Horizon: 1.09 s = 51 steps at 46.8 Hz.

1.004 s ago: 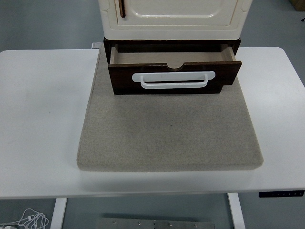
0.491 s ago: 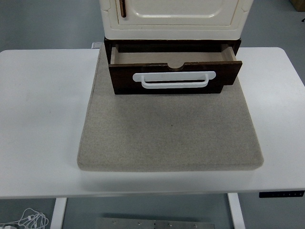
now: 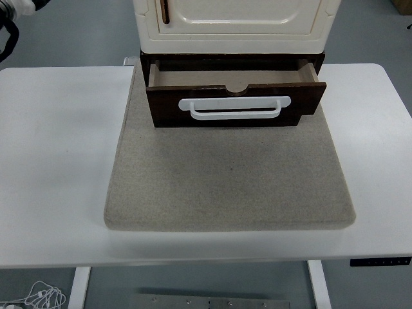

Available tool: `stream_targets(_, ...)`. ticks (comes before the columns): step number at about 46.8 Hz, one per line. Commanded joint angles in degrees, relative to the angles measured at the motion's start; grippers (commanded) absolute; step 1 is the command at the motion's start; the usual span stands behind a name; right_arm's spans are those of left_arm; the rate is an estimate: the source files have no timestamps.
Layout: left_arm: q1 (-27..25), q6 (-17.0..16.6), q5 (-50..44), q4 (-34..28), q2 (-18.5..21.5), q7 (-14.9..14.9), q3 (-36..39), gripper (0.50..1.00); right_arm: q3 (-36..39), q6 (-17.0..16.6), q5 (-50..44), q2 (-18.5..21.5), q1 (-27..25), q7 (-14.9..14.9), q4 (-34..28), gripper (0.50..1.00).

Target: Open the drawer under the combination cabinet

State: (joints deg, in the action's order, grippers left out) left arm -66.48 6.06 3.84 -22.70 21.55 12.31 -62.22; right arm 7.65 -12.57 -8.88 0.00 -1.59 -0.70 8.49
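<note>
The dark wooden drawer (image 3: 235,96) stands pulled out under the cream cabinet (image 3: 232,26) on the grey mat (image 3: 228,180); no fingers visible.

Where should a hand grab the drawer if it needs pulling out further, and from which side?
Grip the white handle on the drawer front, at the middle of its horizontal bar. Come from the table's near side, fingers hooked over the bar: it seems to stand proud of the dark front, and the drawer slides toward that edge.
</note>
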Motion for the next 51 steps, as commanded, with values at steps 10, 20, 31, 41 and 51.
stream_targets(10, 6.27, 4.93, -1.91, 1.60, -4.50, -0.97, -0.01, 1.000, 0.00, 0.00, 0.00, 0.00, 0.01, 0.00, -0.05, 0.926)
stream_targets(20, 7.86, 9.05, -2.08, 2.66, -5.64, -3.52, -0.01, 1.000, 0.00, 0.00, 0.00, 0.00, 0.01, 0.00, -0.05, 0.926)
stream_targets(31, 7.95, 10.55, -3.13, 2.92, -6.69, -7.30, -0.10, 1.000, 0.00, 0.00, 0.00, 0.00, 0.01, 0.00, -0.05, 0.926)
stream_targets(41, 8.03, 10.46, -3.93, 2.92, -8.80, -9.50, 0.08, 1.000, -0.09, 0.00, 0.00, 0.00, -0.08, 0.00, -0.05, 0.926)
stream_targets(51, 7.95, 9.76, -4.10, 2.92, -10.38, -10.90, -0.10, 1.000, -0.09, 0.00, 0.00, 0.00, -0.35, 0.00, -0.05, 0.926)
